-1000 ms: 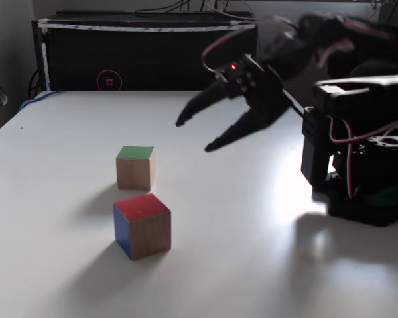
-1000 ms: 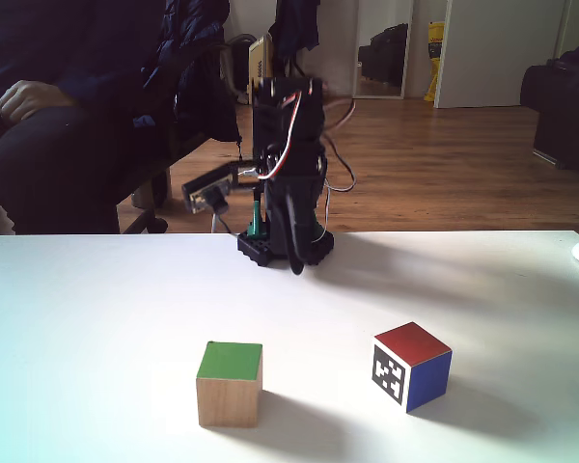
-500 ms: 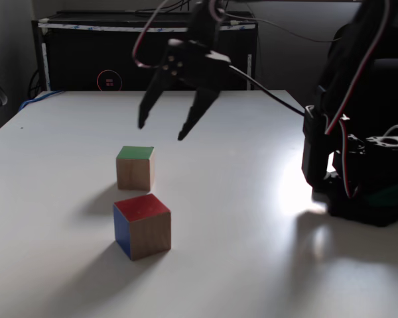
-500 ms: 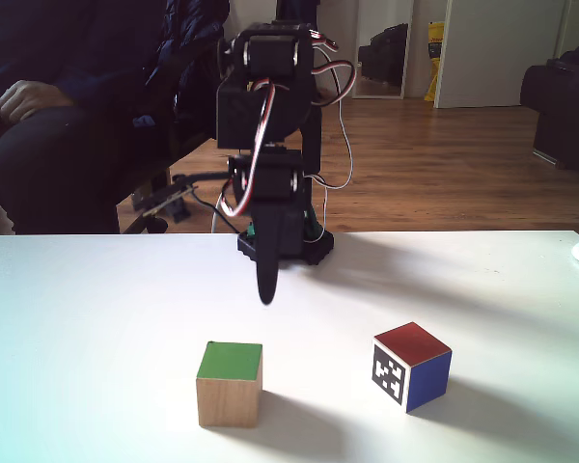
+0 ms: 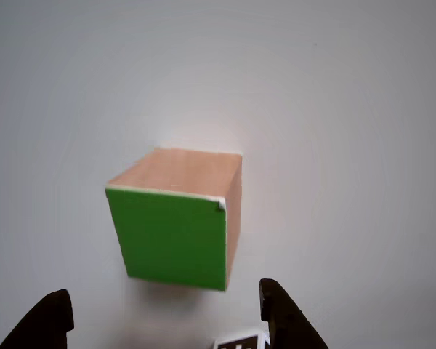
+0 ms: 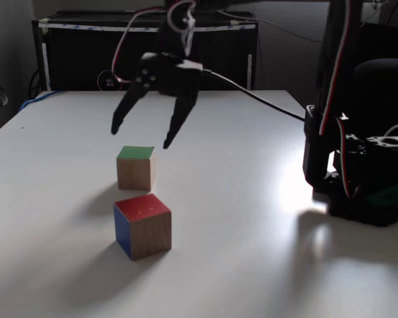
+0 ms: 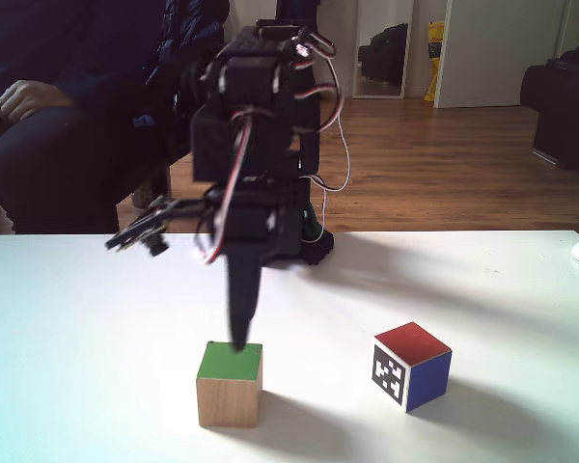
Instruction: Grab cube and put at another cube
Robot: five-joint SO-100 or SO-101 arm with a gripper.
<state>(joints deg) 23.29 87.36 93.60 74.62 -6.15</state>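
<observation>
In a fixed view taken from the table's side, the marker cube (image 6: 143,226) sits nearest the camera, red face up, a blue face and a wooden-looking face turned toward the lens; it rests toward the near edge of the white table (image 6: 252,265). Just behind it, close but not touching, stands the wooden cube (image 6: 135,167) with its green face up. Above and slightly beyond the wooden cube hangs the gripper (image 6: 140,136), its two black fingers spread wide, pointing down and holding nothing; the tips are clear of the cube's top. To the right, near the table's right edge, stands the arm's base (image 6: 358,179) with red and white wires running up it. A black cabinet (image 6: 146,53) lines the table's far edge. In a fixed view facing the arm, the wooden cube (image 7: 231,384) is at the near edge, left of the middle, and the marker cube (image 7: 411,367) lies to its right, well apart, showing a black-and-white pattern on its left-facing side. The gripper (image 7: 239,328) comes down over the green face, its tip appearing just at the cube's top; whether it touches cannot be told here. Behind the table a person's hand (image 7: 27,98) rests on a lap. In the other view the wooden cube (image 5: 176,217) lies ahead of the two dark fingertips (image 5: 47,320) at the bottom edge.
</observation>
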